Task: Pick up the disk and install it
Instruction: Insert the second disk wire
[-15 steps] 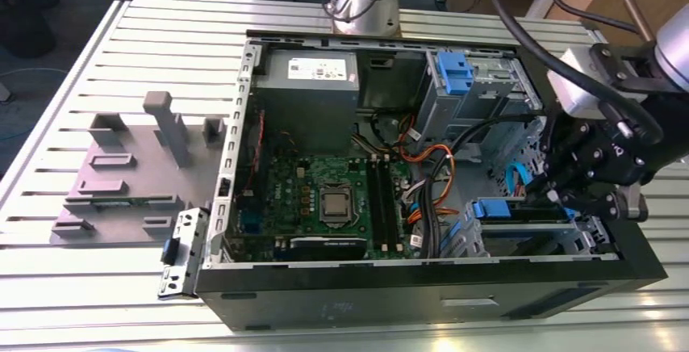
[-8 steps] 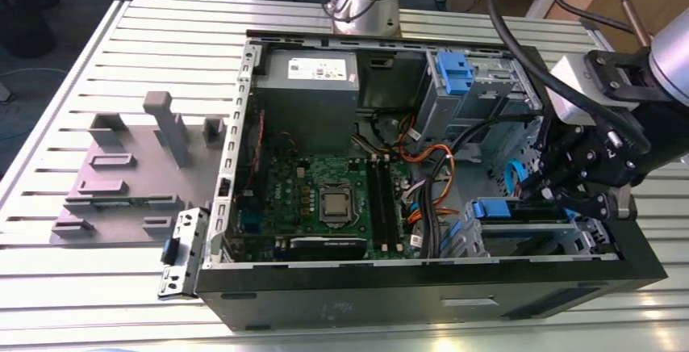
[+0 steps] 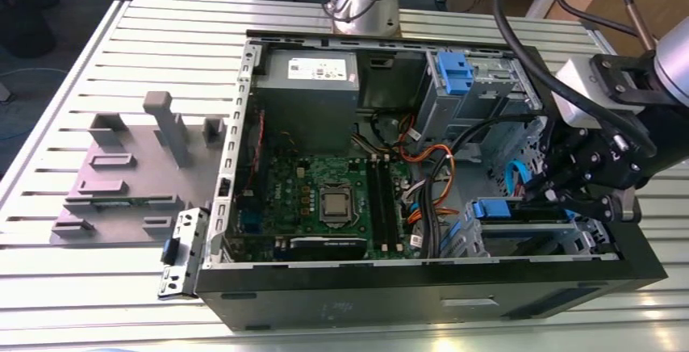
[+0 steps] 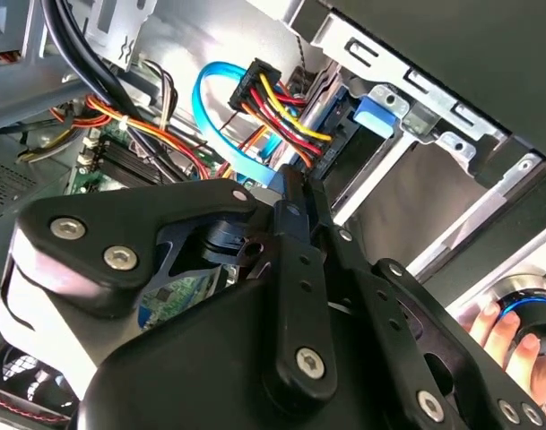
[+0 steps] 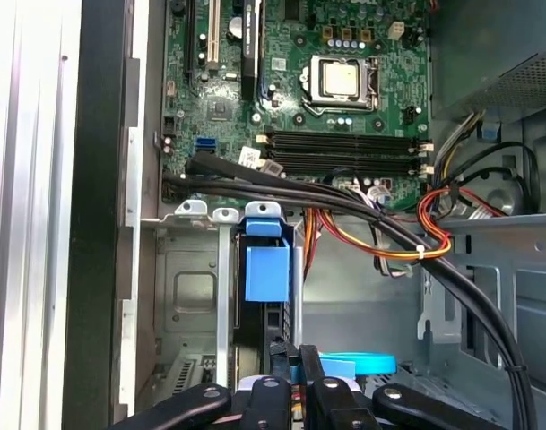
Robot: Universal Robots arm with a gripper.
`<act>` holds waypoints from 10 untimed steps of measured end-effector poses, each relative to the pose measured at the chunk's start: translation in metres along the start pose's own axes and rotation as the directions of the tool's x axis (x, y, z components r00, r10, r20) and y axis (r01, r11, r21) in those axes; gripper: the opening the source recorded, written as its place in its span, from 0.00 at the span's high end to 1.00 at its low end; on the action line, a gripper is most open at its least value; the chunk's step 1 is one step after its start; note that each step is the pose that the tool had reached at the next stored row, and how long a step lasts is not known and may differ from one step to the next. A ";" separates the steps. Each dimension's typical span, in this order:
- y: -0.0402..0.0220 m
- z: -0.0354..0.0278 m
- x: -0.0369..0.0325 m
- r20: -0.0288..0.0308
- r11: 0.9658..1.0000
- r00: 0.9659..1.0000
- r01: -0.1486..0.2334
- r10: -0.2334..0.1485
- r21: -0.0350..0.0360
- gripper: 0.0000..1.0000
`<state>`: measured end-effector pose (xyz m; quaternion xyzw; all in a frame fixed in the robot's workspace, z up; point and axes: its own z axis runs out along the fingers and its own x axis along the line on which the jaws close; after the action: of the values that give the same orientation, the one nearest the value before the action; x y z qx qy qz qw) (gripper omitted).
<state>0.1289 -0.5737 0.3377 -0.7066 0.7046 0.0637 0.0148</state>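
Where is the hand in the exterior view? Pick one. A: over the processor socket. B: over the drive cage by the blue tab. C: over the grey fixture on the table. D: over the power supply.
B: the hand hangs over the drive cage at the exterior view's right end of the open computer case, close to the blue tab.

The computer case (image 3: 431, 295) lay open on the table (image 3: 64, 287), with a fixture (image 3: 129, 166) beside it on the exterior view's left. Inside, the motherboard (image 3: 312, 182) sat centrally. The disk (image 5: 265, 273) stood in the drive cage (image 3: 528, 239) at the exterior view's right, the gripper (image 5: 293, 356) just beside it.
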 end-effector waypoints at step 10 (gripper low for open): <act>0.0002 0.0022 0.0004 0.000 1.000 1.000 0.000 0.000 0.000 0.84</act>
<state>0.1285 -0.5738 0.3355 -0.7067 0.7045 0.0637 0.0149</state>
